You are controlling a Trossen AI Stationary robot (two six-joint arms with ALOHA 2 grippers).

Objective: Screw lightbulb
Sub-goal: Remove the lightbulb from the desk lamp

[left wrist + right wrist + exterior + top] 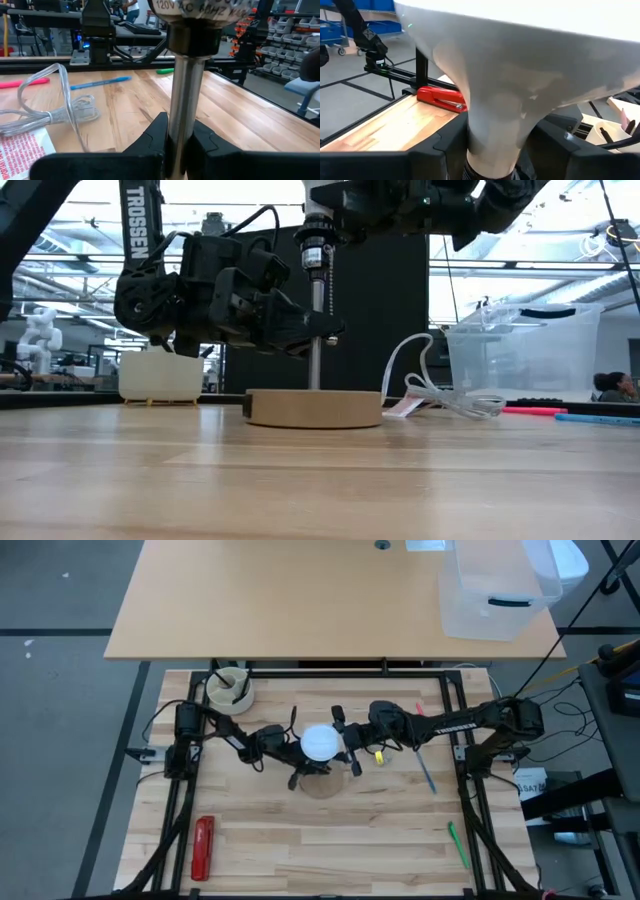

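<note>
Lamp post (184, 100) is clamped by left gripper (177, 137) to brace it against twisting. Lightbulb (319, 743) has its neck between the part-open jaws of right gripper (495, 145), directly above the left, for threading in

Bright, even overhead light; close objects go soft in your wrist cameras.

Your high view is evenly lit, with the lightbulb (319, 743) blown out to flat white. In the low view, bright ceiling lights and windows leave the arms as dark silhouettes. The table (320, 480) blurs near the lens, and the bulb's neck fills the right wrist view, soft and glary.
</note>
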